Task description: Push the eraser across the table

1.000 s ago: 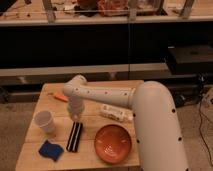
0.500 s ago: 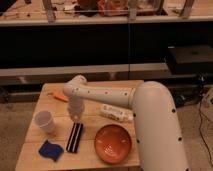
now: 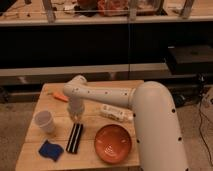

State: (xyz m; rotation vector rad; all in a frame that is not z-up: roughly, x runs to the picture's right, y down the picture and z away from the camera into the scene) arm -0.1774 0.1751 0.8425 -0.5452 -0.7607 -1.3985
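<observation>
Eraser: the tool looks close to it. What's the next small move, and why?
Probably ease the tool down onto the eraser's far end. The tool sits right above that end, and contact can't be confirmed. The eraser lies lengthwise on the table, with the blue cloth on one side and the orange plate on the other, so a careful start seems wise.

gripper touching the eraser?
Cannot tell. In the camera view the gripper sits right at the far end of the eraser; neither a gap nor contact shows plainly.
</observation>
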